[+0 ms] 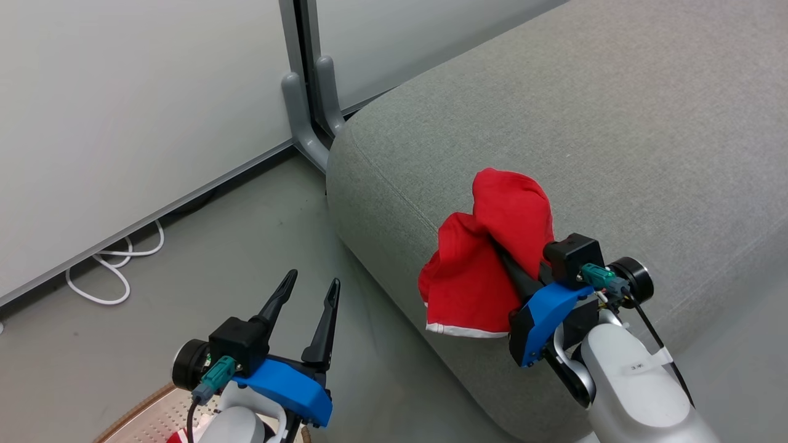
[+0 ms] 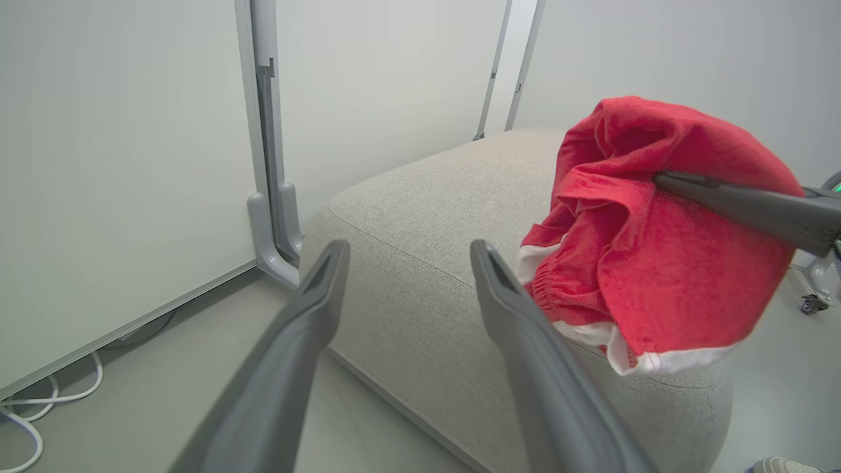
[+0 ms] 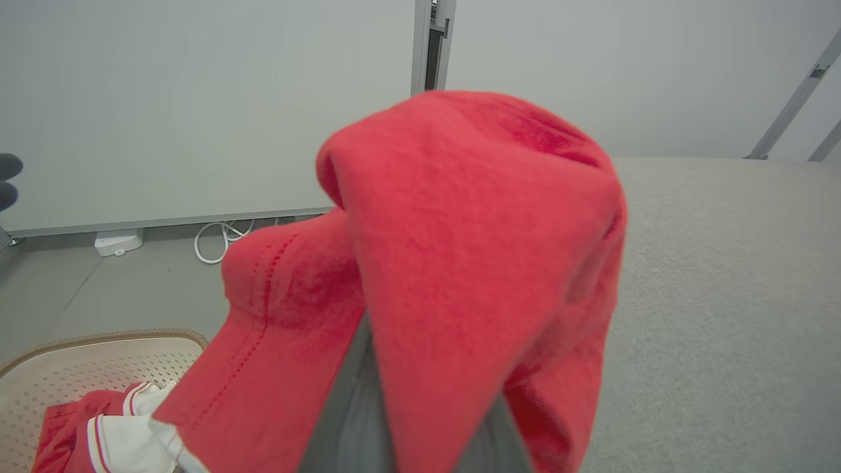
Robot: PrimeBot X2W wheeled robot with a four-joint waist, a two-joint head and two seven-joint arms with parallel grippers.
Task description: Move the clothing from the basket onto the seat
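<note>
Red garment [image 1: 486, 277] clamped in my right claw [image 2: 667, 180] over the seat's [image 1: 615, 123] front edge, not set down; perhaps two more pieces [image 3: 72, 427] lie in the basket [image 3: 98, 368]. Left claw [image 1: 312, 278] spread, empty.

Grey floor [image 1: 246, 234] is carrying the seat [image 1: 615, 123] at right, white cable [image 1: 117, 258] lying left, basket [image 1: 148, 412] sitting bottom left.

A garment [image 1: 486, 258] hangs from the right gripper [image 2: 660, 179] over the seat [image 1: 615, 123] edge, with the left gripper [image 1: 314, 278] to its left and the basket [image 3: 105, 368] below that.
</note>
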